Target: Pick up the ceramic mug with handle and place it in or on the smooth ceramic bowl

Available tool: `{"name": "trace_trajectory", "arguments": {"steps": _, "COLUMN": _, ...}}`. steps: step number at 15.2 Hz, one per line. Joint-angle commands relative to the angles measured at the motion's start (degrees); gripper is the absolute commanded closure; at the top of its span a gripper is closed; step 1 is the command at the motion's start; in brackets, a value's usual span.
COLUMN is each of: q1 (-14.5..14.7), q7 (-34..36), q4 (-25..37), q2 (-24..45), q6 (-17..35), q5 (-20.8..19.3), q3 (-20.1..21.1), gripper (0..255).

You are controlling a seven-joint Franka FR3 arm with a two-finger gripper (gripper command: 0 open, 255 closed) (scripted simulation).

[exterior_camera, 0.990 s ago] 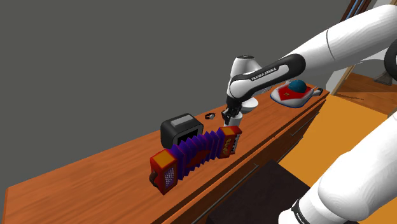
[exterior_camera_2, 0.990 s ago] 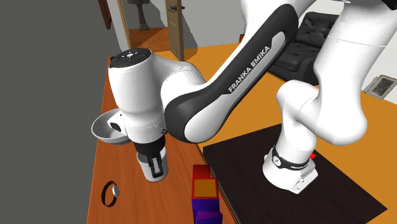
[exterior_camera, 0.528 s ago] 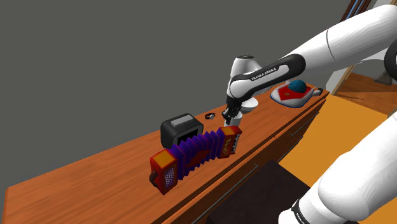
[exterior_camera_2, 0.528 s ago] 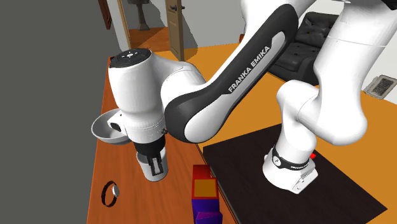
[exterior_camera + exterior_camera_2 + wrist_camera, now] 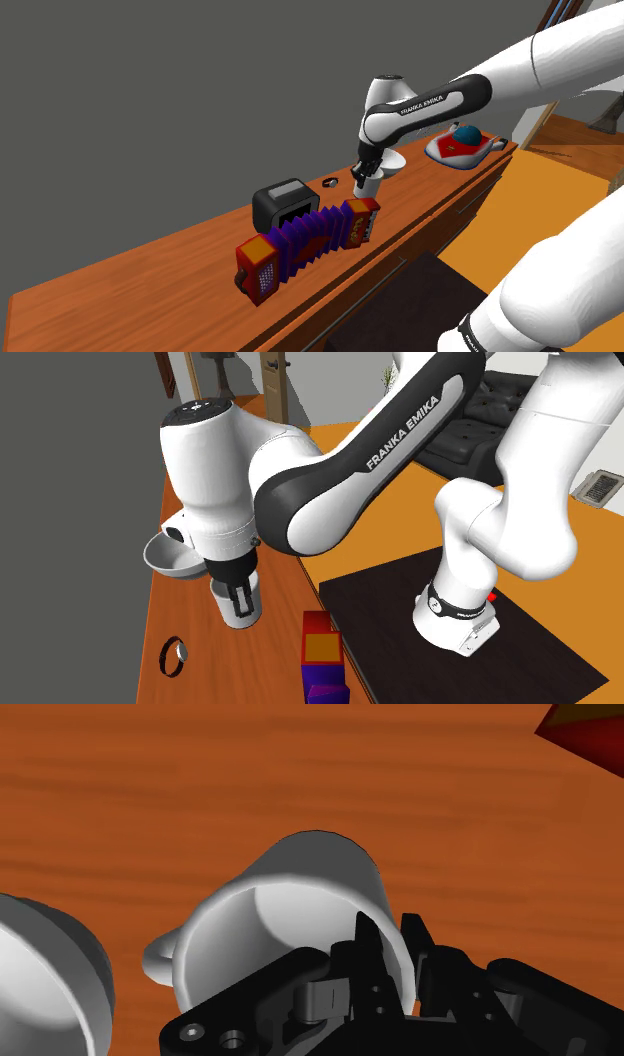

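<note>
Beside the cropped bowl (image 5: 45, 979), the tool (image 5: 390, 932) clamps the white mug (image 5: 300, 889), hiding part of its rim.

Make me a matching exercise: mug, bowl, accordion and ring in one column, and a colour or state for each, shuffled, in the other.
1 mug
2 bowl
3 accordion
4 ring

A purple bellows, red ends
B small dark band on the table
C wall clasped by the gripper
D grey, wide, not held

Pairs: 1-C, 2-D, 3-A, 4-B
</note>
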Motion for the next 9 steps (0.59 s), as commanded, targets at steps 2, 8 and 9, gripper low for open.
{"name": "trace_trajectory", "arguments": {"steps": 2, "q1": 0.1, "q7": -0.1, "q4": 1.3, "q2": -1.3, "q6": -2.6, "q5": 0.1, "q3": 0.1, "gripper": 255}}
{"name": "trace_trajectory", "arguments": {"steps": 8, "q1": 0.1, "q7": -0.4, "q4": 4.0, "q2": -3.4, "q6": -7.4, "q5": 0.3, "q3": 0.1, "gripper": 255}}
{"name": "trace_trajectory", "arguments": {"steps": 9, "q1": 0.1, "q7": -0.5, "q4": 4.5, "q2": -3.7, "q6": -8.2, "q5": 0.3, "q3": 0.2, "gripper": 255}}
